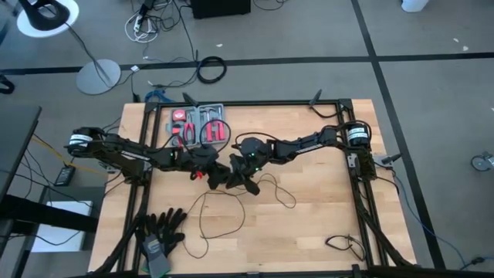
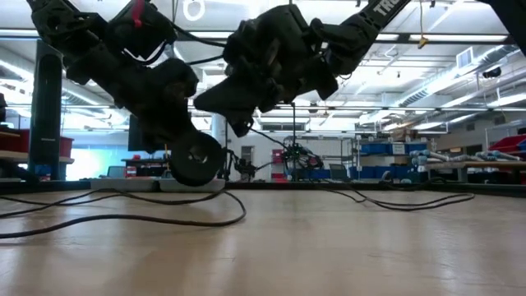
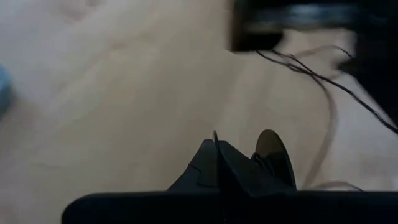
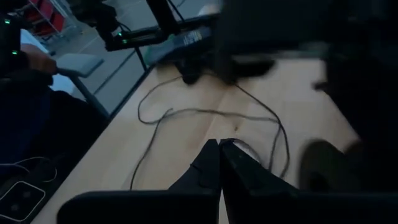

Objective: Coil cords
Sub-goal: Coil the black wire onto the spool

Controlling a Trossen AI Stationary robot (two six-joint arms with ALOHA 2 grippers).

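The cord is one thin black wire lying in loose loops (image 1: 231, 207) on the wooden table, ending in a round black puck (image 2: 196, 158). Both arms meet over the table's middle. My left gripper (image 3: 217, 148) is shut on the wire close to the puck, which hangs just above the table beside its fingers (image 3: 273, 155). My right gripper (image 4: 219, 146) is shut right beside it, slanting down, with a strand of the wire (image 4: 247, 147) at its tips. In the low view a strand drops from the right gripper (image 2: 243, 128) toward the table. My left gripper pinches the wire (image 3: 214, 134) between its fingertips, right by the puck end. The fingers slant down from the table's left. The puck hangs beside them, clear of the table. My right gripper has the wire at its fingertips (image 4: 239, 144), slanting down from the right; the contact itself is too small to see. The wire falls slack from there to its loops on the table (image 4: 186, 112).
A grey tray of red tools stands at the far edge. Black gloves (image 1: 162, 230) lie at the near left corner and a short black cable (image 1: 345, 245) at the near right. Bare wood lies to the right of the loops.
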